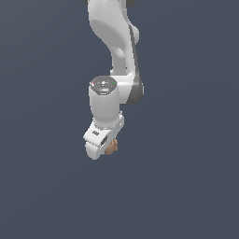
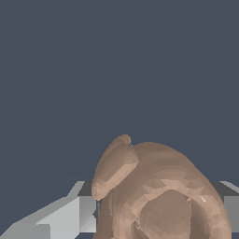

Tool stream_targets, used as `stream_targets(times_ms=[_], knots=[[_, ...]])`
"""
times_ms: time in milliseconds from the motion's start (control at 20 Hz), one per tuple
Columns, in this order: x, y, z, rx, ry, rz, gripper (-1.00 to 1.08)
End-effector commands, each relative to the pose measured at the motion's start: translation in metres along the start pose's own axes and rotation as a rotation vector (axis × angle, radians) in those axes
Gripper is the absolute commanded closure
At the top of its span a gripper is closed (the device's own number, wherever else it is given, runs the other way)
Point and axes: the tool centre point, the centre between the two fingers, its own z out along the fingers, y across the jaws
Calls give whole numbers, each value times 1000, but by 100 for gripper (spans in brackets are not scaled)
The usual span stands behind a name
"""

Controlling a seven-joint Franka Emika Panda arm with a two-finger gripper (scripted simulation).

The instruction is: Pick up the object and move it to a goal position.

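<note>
The object (image 1: 111,147) is a small tan-brown lump that peeks out beside the white hand in the exterior view. In the wrist view the object (image 2: 158,196) fills the near field, a rounded brown body with a disc-like end and a stubby lobe. It sits between the grey fingers (image 2: 70,214), which press on both of its sides. My gripper (image 1: 103,148) is shut on it, and the fingertips themselves are hidden behind the hand in the exterior view.
Plain dark blue-grey ground surrounds the arm in both views. The white arm (image 1: 114,51) comes down from the upper middle of the exterior view. No other objects or marker show.
</note>
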Motion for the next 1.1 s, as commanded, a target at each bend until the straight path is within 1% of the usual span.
stream_targets(times_ms=[0,100,300,600,850,1050], knots=[[1,17,-37,-42,15,27,108],[0,32,-74,-83,29,53,108],[-4,60,-159,-175,60,113,108],[-16,84,-270,-294,99,191,108],[-25,92,-335,-364,120,236,108],[-30,94,-363,-394,129,256,108]])
